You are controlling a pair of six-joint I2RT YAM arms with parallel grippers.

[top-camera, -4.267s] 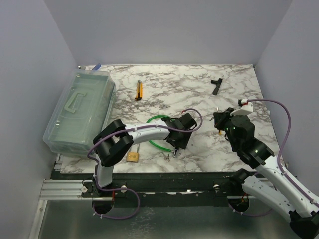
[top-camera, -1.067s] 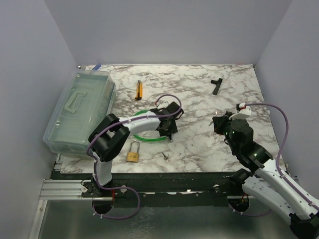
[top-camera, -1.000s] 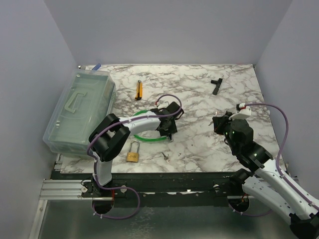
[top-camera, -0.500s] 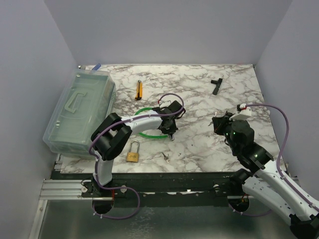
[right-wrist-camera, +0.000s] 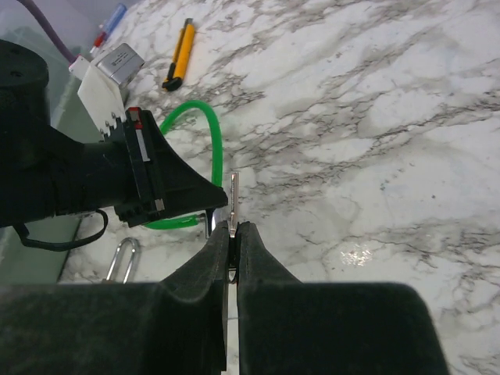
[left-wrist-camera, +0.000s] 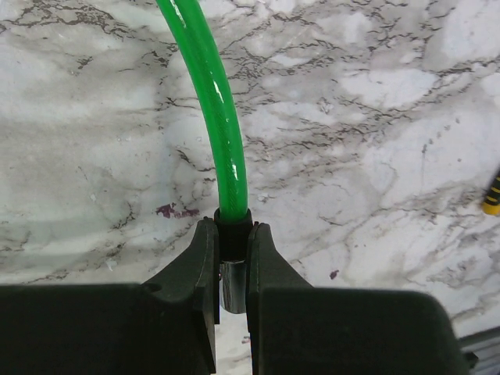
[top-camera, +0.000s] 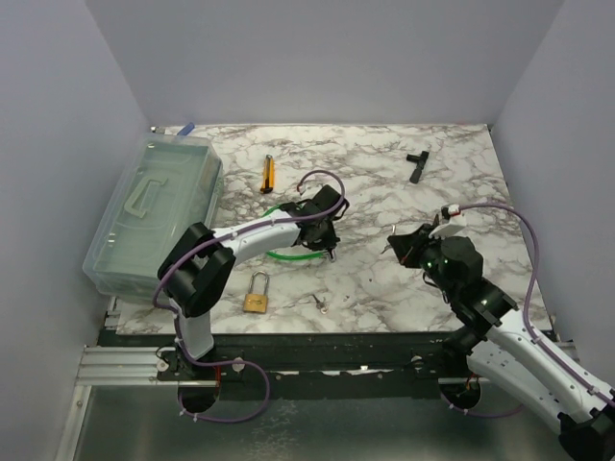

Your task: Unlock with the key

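The key (right-wrist-camera: 233, 195) is a thin silvery blade sticking out from between the tips of my right gripper (right-wrist-camera: 233, 231), which is shut on it. From above, that gripper (top-camera: 396, 246) hovers over the table's middle right, pointing left. My left gripper (left-wrist-camera: 233, 238) is shut on the black collar and silver end pin of a green cable loop (left-wrist-camera: 219, 117). In the top view the left gripper (top-camera: 327, 247) sits at the loop's (top-camera: 283, 255) right end, a short gap left of the key. The brass padlock (top-camera: 256, 294) lies by the near edge, apart from both grippers.
A second small metal key (top-camera: 320, 303) lies near the front edge, right of the padlock. A clear plastic box (top-camera: 154, 216) fills the left side. A yellow utility knife (top-camera: 268, 173), a black T-shaped piece (top-camera: 416, 165) and a blue pen (top-camera: 187, 127) lie toward the back.
My left gripper has shut on the green cable's end and drawn it slightly back. The right gripper has moved left with the key, closer to the left gripper.
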